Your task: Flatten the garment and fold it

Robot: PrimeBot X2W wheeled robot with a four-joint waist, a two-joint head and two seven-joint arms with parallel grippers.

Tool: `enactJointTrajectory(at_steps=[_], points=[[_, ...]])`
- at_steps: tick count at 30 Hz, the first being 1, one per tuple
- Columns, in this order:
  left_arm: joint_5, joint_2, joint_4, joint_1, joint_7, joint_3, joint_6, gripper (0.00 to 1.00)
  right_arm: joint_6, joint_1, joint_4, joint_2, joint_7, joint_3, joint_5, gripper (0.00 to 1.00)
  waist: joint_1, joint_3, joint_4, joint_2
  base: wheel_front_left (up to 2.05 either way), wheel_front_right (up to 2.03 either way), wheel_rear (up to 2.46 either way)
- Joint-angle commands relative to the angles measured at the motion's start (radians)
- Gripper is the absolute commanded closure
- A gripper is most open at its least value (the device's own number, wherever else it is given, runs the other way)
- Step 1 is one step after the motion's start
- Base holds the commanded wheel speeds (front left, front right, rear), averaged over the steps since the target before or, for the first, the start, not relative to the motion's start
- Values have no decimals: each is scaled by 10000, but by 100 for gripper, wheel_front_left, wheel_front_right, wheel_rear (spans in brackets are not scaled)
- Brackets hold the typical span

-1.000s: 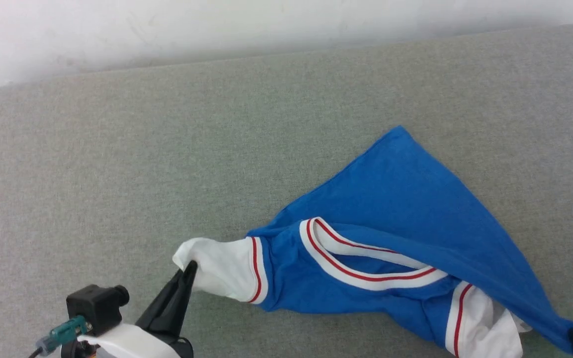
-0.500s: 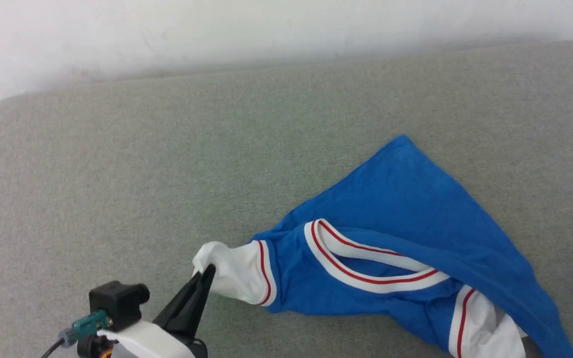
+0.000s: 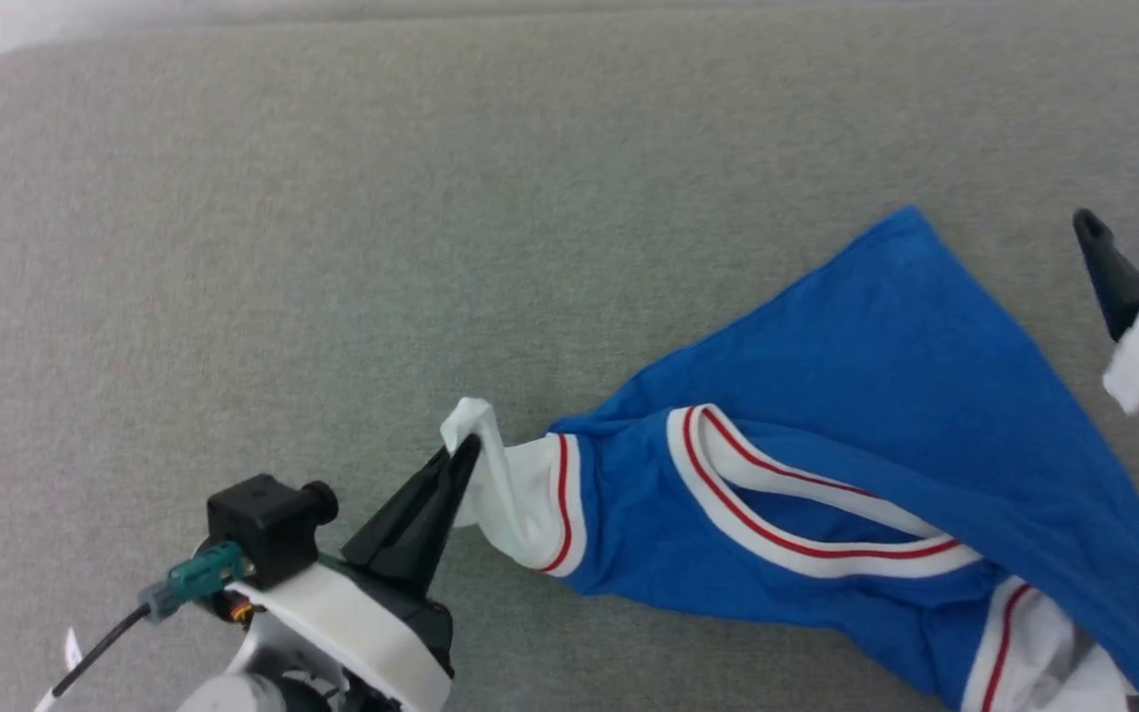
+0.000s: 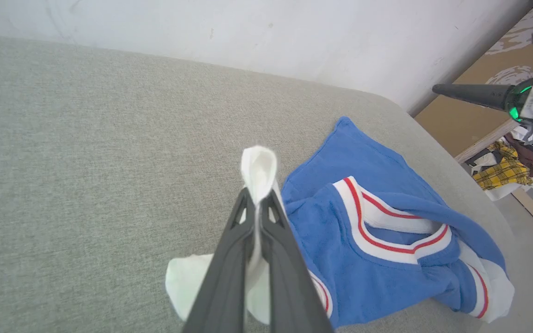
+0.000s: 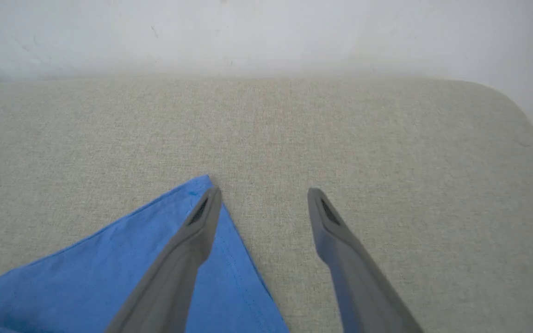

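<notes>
Garment [image 3: 876, 396] sleeve [image 3: 520, 494] clamped in left claw [image 3: 473, 445] | right claw [image 3: 1128, 216] spread (wrist view: over corner [image 5: 204, 182])

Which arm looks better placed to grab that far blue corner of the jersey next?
Right: the right pincer, open, hangs beside the jersey's far corner; the left pincer is shut on the white sleeve.

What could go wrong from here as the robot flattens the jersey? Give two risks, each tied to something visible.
1. The left gripper pinches only the white sleeve tip of the jersey; a hard pull might slip it free.
2. The right gripper hangs open beside the blue corner, its gap over bare cushion; closing there could miss the cloth, leaving the jersey bunched.
</notes>
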Motion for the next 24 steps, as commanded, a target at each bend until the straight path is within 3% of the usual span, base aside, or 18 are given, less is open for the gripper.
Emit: enactJointTrajectory(at_steps=[1, 9, 21, 22, 23, 24], points=[[64, -103, -47, -239, 12, -75, -116, 100, -7, -443, 513, -43, 137, 109, -55, 0, -3, 772, 704, 1, 0, 0, 0], [24, -434, 317, -754, -39, -351, -378, 100, -7, -1768, 2719, -486, 670, 774, -278, 0, -3, 1301, 1368, 1, 0, 0, 0], [-46, -584, 671, -1110, -114, -492, -584, 100, -7, -1965, 3991, -927, 1147, 1449, -95, 0, -3, 1580, 1835, 1, 0, 0, 0], [-57, -579, 680, -1125, -109, -487, -585, 100, -7, -1964, 4053, -939, 1267, 1460, -99, 58, -3, 1596, 1829, 1, 0, 0, 0], [-77, -574, 685, -1136, -103, -476, -585, 100, -7, -1965, 4074, -961, 1411, 1539, -94, 100, -3, 1605, 1814, 1, 0, 0, 0], [-99, -564, 693, -1140, -99, -458, -582, 100, -7, -1969, 4075, -987, 1570, 1622, -72, 100, -3, 1598, 1784, 1, 0, 0, 0]])
